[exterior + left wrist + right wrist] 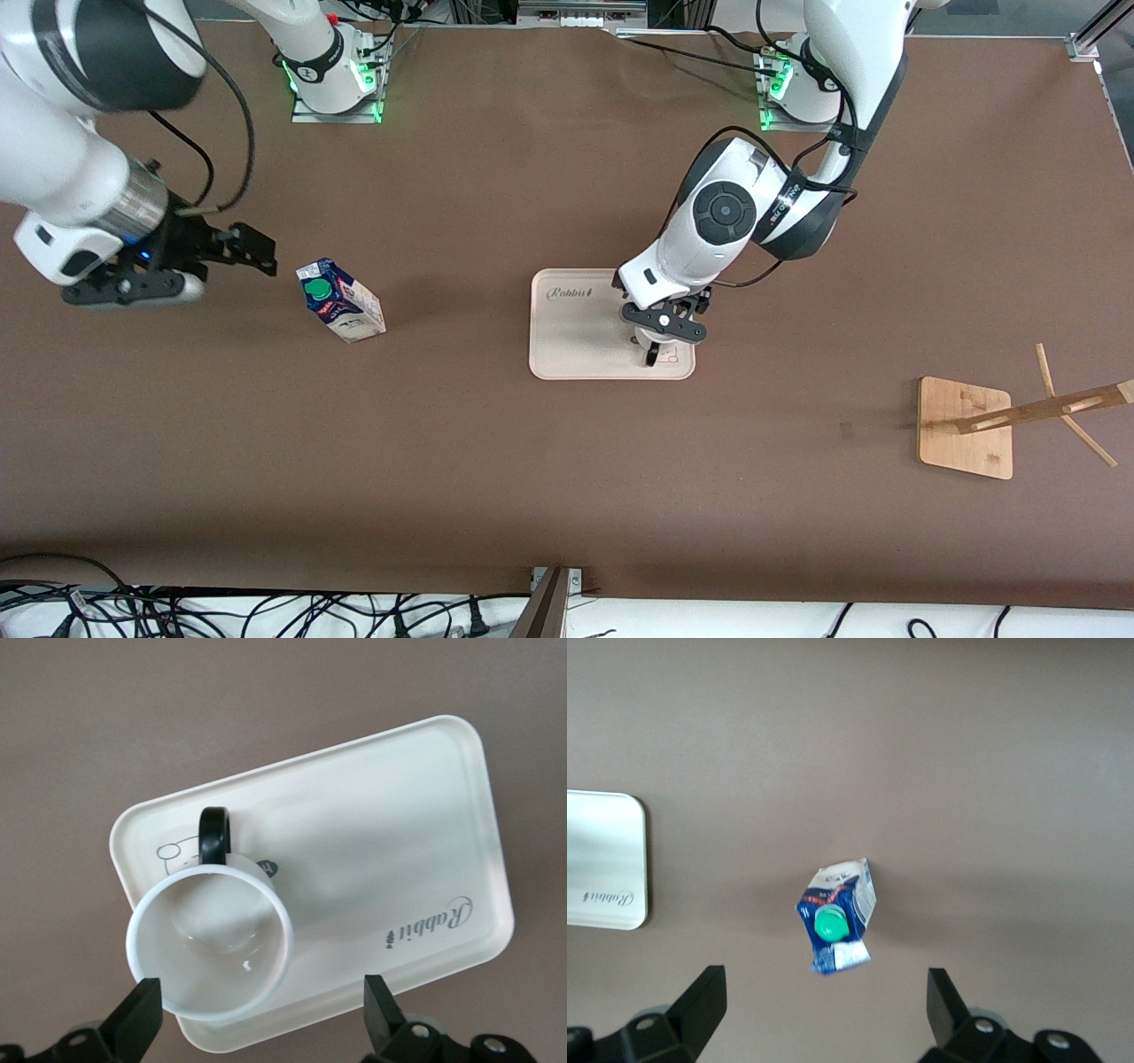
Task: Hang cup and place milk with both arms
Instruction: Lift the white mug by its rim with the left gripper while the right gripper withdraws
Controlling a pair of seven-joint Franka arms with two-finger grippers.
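Two grippers hang with jaws spread wide, neither holding anything. Over the tray's (567,346) corner toward the left arm's end and nearest the front camera, the left gripper (666,326) hovers just above the cup (211,943), its fingers (135,1019) apart and clear of the rim; the cup stands upright on the tray, black handle (215,836) out to one side. Up in the air near the right arm's end of the surface (496,461), the right gripper (252,252) faces the milk (341,300), touching nothing. Standing on the bare surface between that gripper and the tray, the milk shows its green cap (830,927). A wooden rack (970,427) sits toward the left arm's end.
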